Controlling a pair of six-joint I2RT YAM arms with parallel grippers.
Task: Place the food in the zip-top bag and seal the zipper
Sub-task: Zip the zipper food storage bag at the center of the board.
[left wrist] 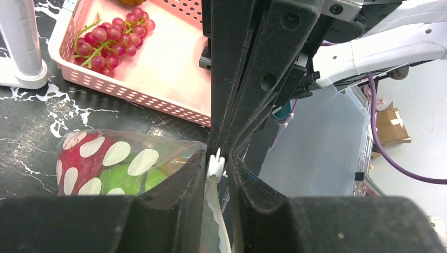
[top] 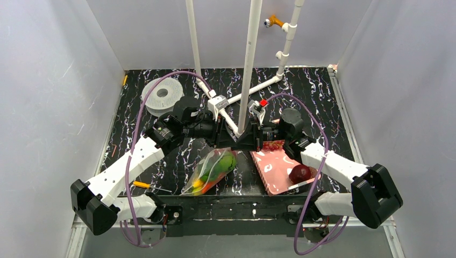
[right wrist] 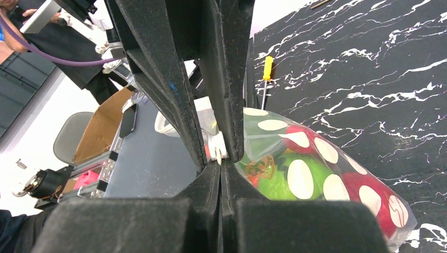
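Zip-top bag (top: 211, 172), dotted, food (right wrist: 279, 184) inside, lower end on table (top: 322, 97) between both arms, mouth held up; left gripper (left wrist: 217, 161) pinched on white zipper (right wrist: 216, 148) strip, apparently to press it closed; right gripper (right wrist: 221, 174) fully closed alongside, likely steadying that edge

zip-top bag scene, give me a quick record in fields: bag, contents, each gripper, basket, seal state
zip-top bag: clear with white dots, lying beside the pink basket
food: red and green pieces inside the bag
left gripper: shut on the zipper at its white end
right gripper: shut, its tips meeting the left gripper at that same end
basket contents: red grapes, a dark red round fruit
seal: cannot tell whether it is closed
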